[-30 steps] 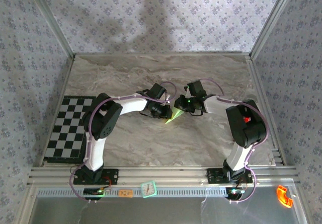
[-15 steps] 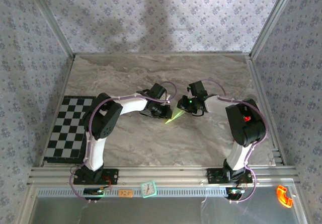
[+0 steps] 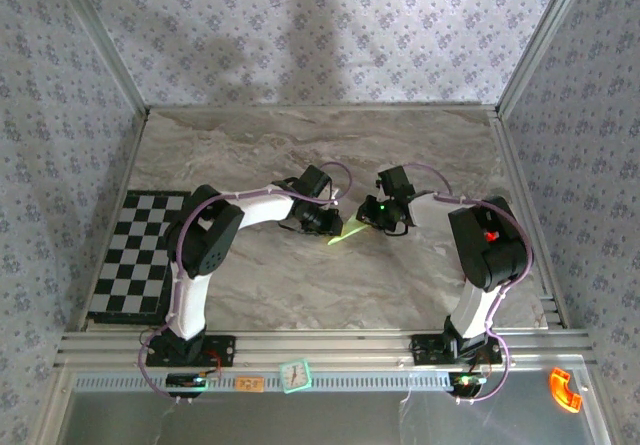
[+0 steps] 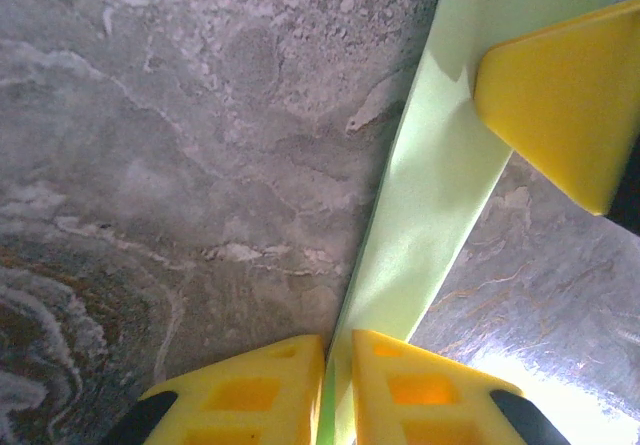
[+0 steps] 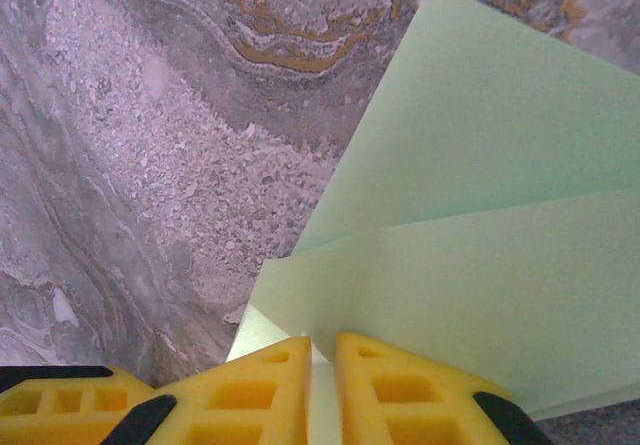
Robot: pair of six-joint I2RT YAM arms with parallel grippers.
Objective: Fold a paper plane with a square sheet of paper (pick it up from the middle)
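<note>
The square sheet of paper (image 3: 348,232) is pale green and folded into a narrow pointed shape, at the marble table's middle. My left gripper (image 3: 332,224) is slightly open over its left end; in the left wrist view the paper (image 4: 440,185) runs as a strip from between my left gripper (image 4: 338,390) up to the right. My right gripper (image 3: 374,216) is slightly open at the other end. In the right wrist view, overlapping folded layers of paper (image 5: 480,215) fan out from my right gripper (image 5: 322,390). The right gripper's yellow fingertip (image 4: 565,95) presses on the strip.
A black-and-white checkerboard mat (image 3: 135,255) lies at the table's left edge. Patterned walls with metal frame posts close in three sides. A small clock (image 3: 295,375) and an orange part (image 3: 565,389) rest on the front rail, off the marble tabletop (image 3: 250,145).
My right gripper has shifted slightly to the right and nearer the front, drawing the paper out flatter between the two grippers. The left arm has barely moved.
</note>
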